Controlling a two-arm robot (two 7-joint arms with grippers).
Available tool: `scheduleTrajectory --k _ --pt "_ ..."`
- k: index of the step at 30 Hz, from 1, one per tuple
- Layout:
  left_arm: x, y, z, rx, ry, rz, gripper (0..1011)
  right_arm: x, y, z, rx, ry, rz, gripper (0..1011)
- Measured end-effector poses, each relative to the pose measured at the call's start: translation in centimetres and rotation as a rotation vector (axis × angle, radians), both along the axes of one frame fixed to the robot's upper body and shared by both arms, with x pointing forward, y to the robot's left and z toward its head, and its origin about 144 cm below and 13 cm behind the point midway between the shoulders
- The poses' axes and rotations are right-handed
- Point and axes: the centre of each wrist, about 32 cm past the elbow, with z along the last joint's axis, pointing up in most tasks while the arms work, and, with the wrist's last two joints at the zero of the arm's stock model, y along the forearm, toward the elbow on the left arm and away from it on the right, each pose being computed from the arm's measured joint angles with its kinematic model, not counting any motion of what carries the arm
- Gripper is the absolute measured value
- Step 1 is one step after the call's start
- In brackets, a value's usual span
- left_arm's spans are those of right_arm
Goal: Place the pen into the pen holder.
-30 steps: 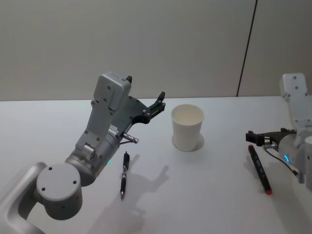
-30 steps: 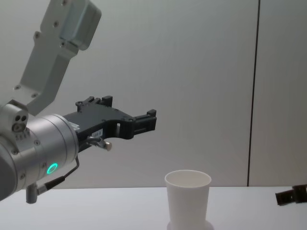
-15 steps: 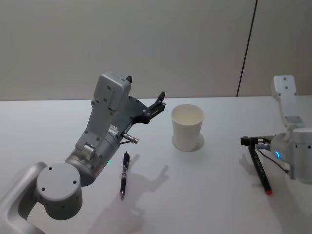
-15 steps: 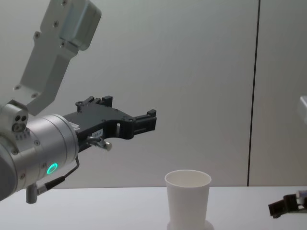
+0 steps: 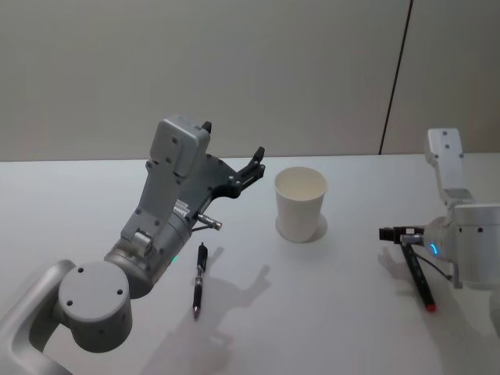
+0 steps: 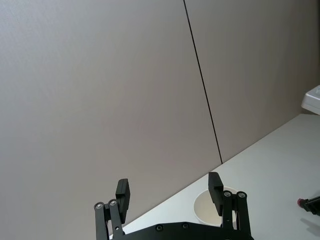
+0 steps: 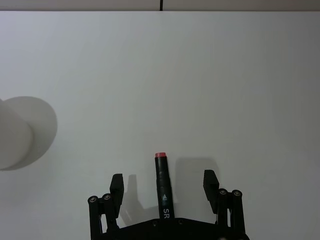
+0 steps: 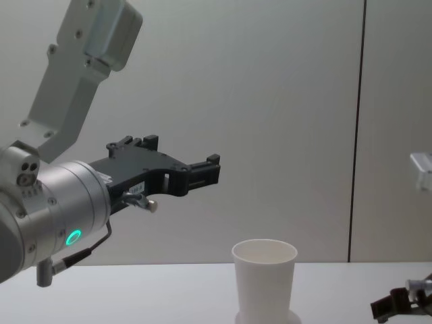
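On my left, I am holding my left claw (image 5: 254, 160) raised above the table (image 5: 328, 320), pointing forward toward the wall. Its two fingers (image 6: 122, 192) are standing well apart with nothing between them. In the chest view this claw (image 8: 202, 172) is hanging higher than the cup's rim and to its left.

Beneath that arm a black pen (image 5: 199, 280) is lying flat on the table, near my left elbow joint and well apart from the claw.

Near the middle, the pen holder (image 5: 300, 203) is standing upright on its small base with its mouth open. From the chest it (image 8: 264, 280) is showing as a plain white tapered cup, and in the left wrist view it (image 6: 207, 210) is peeking up between my left fingers, farther off.

To the right, well apart from the cup, a red-tipped marker (image 5: 417, 275) is lying on the table with its red end toward me.

My right claw (image 5: 391, 233) is hovering low over the marker's far end. Its fingers (image 7: 116, 182) are spread wide, one on each side of the marker (image 7: 162, 185), with a gap on both sides.
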Motion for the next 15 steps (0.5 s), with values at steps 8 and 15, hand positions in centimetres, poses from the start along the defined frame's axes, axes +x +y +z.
scheduleTrajectory --k 8,15 --pt "0.0 0.0 0.0 0.000 0.000 0.000 1000 0.5 0.3 -0.6 -0.002 0.028 -0.008 1001" --pt "0.0 0.0 0.0 0.000 0.000 0.000 999 0.7 0.5 -1.1 -0.003 0.045 -0.014 1002"
